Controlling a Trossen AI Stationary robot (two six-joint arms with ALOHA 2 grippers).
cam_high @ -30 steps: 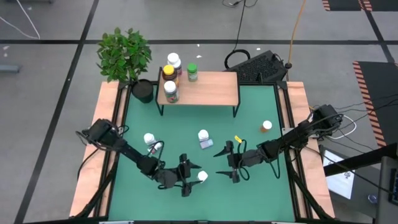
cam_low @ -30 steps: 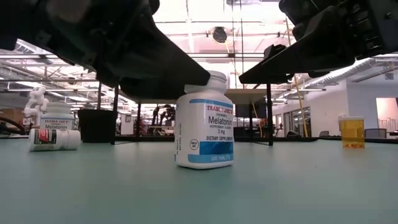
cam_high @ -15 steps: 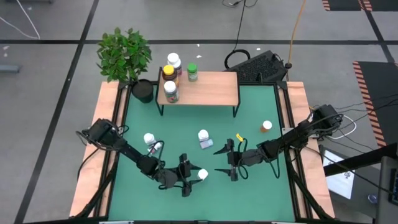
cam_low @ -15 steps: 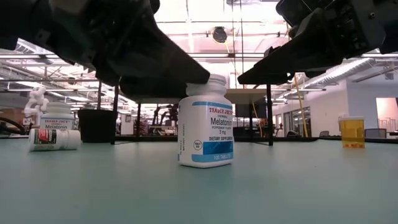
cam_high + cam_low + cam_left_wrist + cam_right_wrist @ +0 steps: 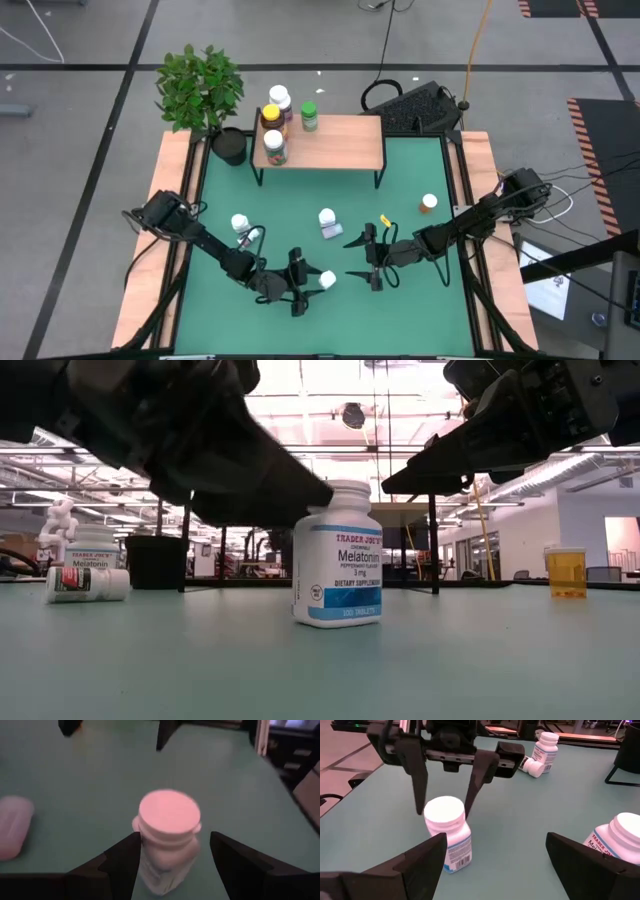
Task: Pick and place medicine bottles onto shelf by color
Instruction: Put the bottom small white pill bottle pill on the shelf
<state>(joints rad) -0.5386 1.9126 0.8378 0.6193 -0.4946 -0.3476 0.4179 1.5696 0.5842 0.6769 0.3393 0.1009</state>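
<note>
Straddling an upright white-capped bottle (image 5: 326, 281) a little forward of the tabletop's middle, the left gripper (image 5: 312, 281) has its fingers (image 5: 122, 862) around the neck; actual contact cannot be confirmed. Right gripper (image 5: 360, 263) hovers just beside it, jaws wide and empty. Shelf (image 5: 340, 142) at the back edge carries four bottles.

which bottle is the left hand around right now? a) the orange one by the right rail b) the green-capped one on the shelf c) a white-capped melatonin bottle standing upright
c: the left hand straddles the upright white-capped melatonin bottle, a finger on either side of its cap.
</note>
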